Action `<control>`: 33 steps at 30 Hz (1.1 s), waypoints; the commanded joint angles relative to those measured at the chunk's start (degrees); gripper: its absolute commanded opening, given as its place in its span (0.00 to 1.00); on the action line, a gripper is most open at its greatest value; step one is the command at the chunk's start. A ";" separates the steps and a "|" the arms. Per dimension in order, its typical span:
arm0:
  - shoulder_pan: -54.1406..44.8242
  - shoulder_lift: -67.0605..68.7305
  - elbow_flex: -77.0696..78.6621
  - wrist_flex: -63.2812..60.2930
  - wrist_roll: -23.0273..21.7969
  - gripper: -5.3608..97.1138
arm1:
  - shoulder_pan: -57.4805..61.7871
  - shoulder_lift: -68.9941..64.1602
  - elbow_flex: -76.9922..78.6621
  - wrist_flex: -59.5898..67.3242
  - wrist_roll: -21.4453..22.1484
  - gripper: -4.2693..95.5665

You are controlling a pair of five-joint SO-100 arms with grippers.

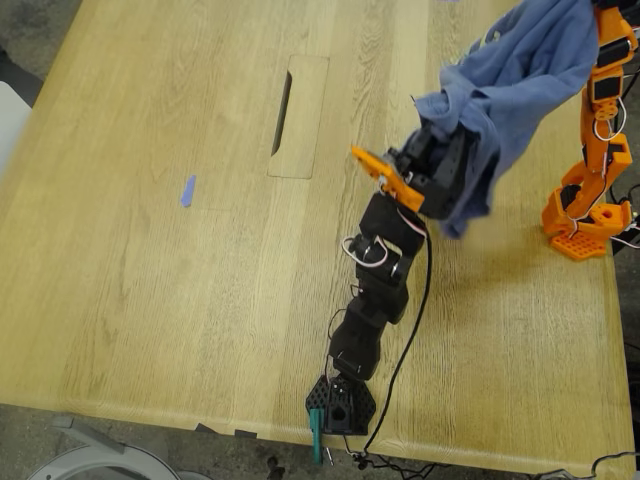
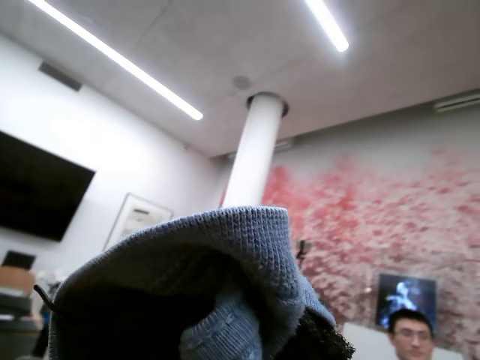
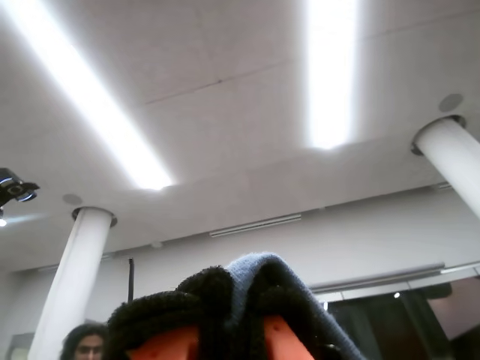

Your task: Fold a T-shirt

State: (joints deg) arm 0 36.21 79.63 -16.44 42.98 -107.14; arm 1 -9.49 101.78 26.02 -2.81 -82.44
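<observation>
In the exterior view you see the T-shirt (image 1: pixel 515 75) lifted off the wooden surface (image 1: pixel 150 300), hanging bunched between a black arm (image 1: pixel 375 300) and an orange arm (image 1: pixel 600 150); the wrist views don't tell you which arm is which. The cloth drapes over the black arm's claw and runs up to the orange arm, well away from the small blue tape scrap (image 1: pixel 188 190) and beyond the slot (image 1: pixel 283 112) in the surface. In the first wrist view, my first claw (image 2: pixel 247 330) is clenched on a fold of the T-shirt (image 2: pixel 225 255), a person (image 2: pixel 411 334) showing beyond it. In the second wrist view, my second claw (image 3: pixel 225 334) pinches a ridge of the T-shirt (image 3: pixel 259 274) between dark padded fingers (image 3: pixel 161 315).
</observation>
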 commanded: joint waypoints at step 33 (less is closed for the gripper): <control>-2.37 9.84 -3.08 52.03 -8.00 0.05 | 1.32 6.15 -0.35 30.50 2.02 0.06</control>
State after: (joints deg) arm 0 36.04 85.78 -16.88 92.99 -115.22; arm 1 -9.58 104.94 25.93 26.81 -80.77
